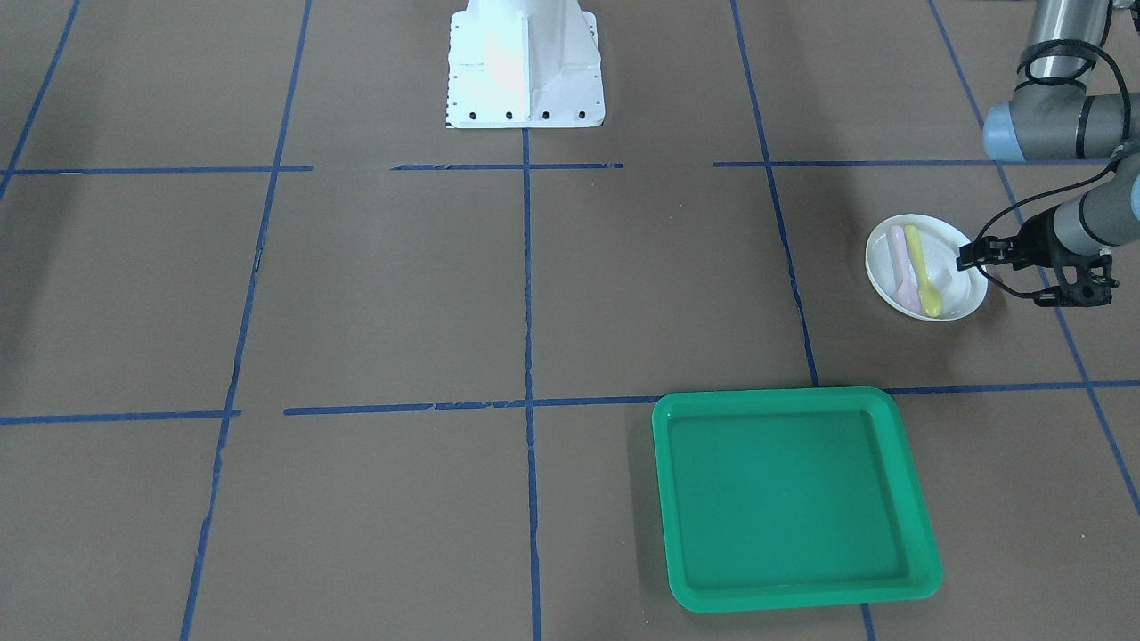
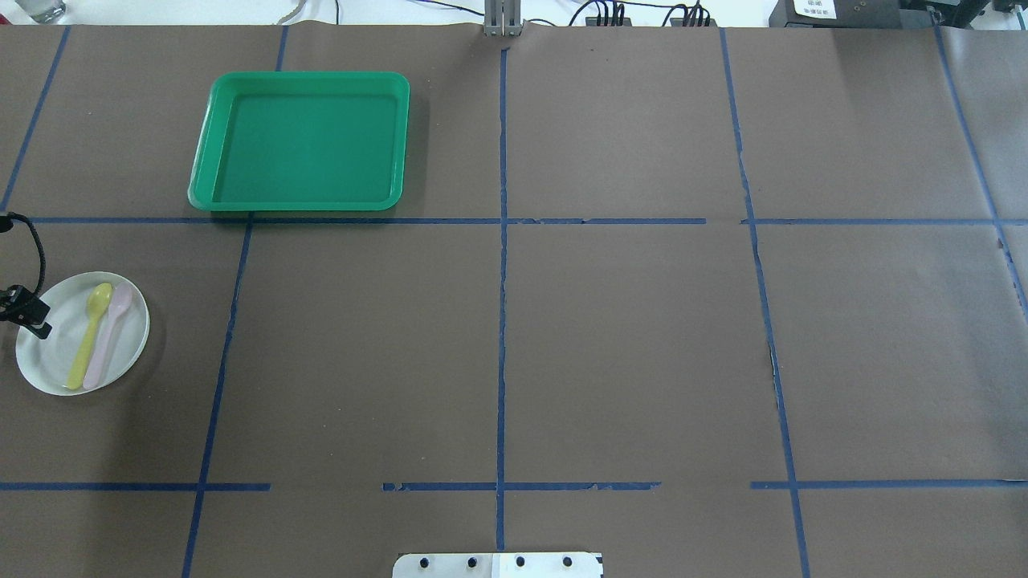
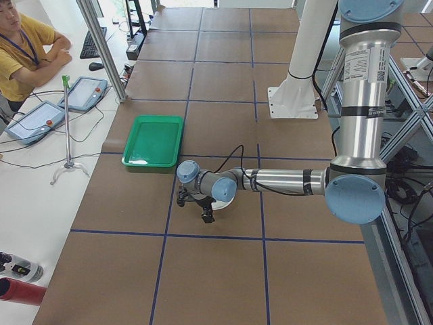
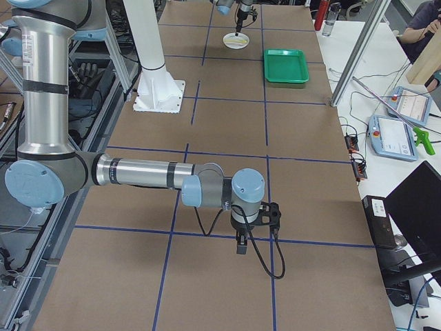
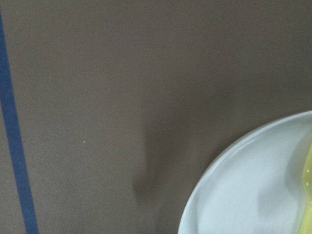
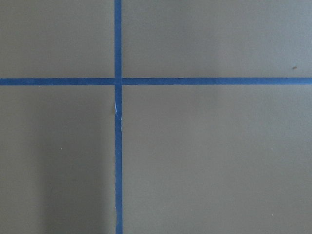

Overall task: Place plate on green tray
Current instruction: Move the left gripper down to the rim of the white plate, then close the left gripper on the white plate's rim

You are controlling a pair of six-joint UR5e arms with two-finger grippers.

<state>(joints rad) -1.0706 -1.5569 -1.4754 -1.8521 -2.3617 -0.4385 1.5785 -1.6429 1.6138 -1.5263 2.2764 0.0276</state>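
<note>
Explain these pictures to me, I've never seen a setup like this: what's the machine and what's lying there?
It is a robot with two jointed arms at a brown table. Four pictures come from fixed cameras around the table; the two close-ups come from cameras on the wrists. On the table lie an empty green tray and, apart from it, a white plate carrying a yellow spoon and a pink spoon. The left gripper is at the plate's rim; it does not grip it yet. The right gripper hangs over the table, far from both.
</note>
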